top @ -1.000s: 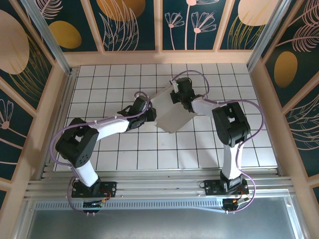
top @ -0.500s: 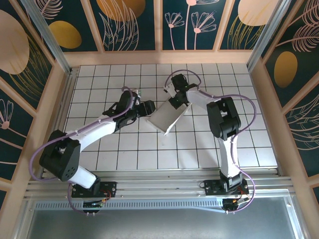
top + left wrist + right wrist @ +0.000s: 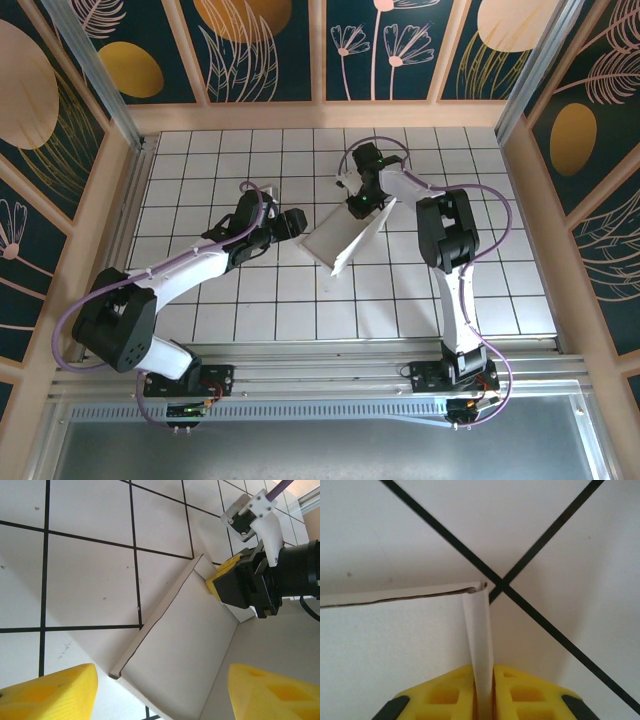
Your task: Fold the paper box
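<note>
Right gripper (image 3: 484, 676) pinching the paper box (image 3: 345, 238); left gripper (image 3: 291, 221) wide open.
Box sits mid-way across the tiled table (image 3: 250, 310), one panel tipped up off the surface. Right jaws are clamped on a thin upright flap at its far end (yellow pads (image 3: 515, 682) flush on both sides). Left fingers (image 3: 47, 690) are spread, holding nothing, just beside the box's left edge.
</note>
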Robot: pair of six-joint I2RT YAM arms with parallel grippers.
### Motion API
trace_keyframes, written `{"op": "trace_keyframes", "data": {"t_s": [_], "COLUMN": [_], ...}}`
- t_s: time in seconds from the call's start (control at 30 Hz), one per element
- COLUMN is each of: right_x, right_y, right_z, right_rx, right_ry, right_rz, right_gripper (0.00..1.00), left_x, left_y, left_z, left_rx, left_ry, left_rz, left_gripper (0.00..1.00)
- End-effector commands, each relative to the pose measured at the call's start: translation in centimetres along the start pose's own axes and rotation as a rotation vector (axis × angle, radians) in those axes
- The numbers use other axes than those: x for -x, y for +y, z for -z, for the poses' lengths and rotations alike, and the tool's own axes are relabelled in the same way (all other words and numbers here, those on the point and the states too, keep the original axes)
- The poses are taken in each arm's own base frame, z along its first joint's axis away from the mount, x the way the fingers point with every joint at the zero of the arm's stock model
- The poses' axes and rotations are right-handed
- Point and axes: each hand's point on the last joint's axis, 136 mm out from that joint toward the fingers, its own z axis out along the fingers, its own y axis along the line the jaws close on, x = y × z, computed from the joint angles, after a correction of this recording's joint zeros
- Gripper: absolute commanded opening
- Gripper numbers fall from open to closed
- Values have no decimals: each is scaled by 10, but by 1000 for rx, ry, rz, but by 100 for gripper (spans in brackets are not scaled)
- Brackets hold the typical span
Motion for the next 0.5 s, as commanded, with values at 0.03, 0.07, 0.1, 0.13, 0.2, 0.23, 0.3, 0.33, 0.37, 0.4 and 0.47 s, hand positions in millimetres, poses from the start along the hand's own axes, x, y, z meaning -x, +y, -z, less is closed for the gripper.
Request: {"op": "trace_keyframes", "data": {"t_s": [0.03,0.07,0.1,0.13,0.2,0.23,0.3,0.33,0.37,0.4,0.47], "right_x": [-43,-43,-43,-44,-44,-46,-46,-44,-42,-39,-28], "right_y": [-10,-12,-13,-15,-19,-19,-21,-20,-19,-19,-16], "right_z": [-11,-10,-9,-9,-9,-9,-10,-10,-10,-10,-6], "right_rx": [-77,-91,-104,-125,-166,-184,-214,-216,-214,-215,-187], "right_ry": [212,225,235,244,258,272,285,278,267,249,191], "right_rz": [18,23,29,35,51,65,78,76,70,57,28], "right_gripper": [0,0,0,0,0,0,0,0,0,6,22], "left_x": [6,6,7,7,7,7,7,7,7,8,8], "left_y": [-3,-3,-3,-2,-3,-3,-3,-3,-1,-2,-2], "left_z": [2,2,2,2,2,2,3,3,3,3,4], "left_rx": [-17,-19,-19,-20,-26,-27,-30,-29,-27,-30,-31], "left_ry": [-27,-27,-28,-29,-31,-33,-36,-37,-38,-40,-43], "left_rz": [-20,-23,-22,-24,-24,-22,-25,-27,-27,-32,-32], "left_gripper": [69,69,69,69,69,69,69,69,69,69,69]}}
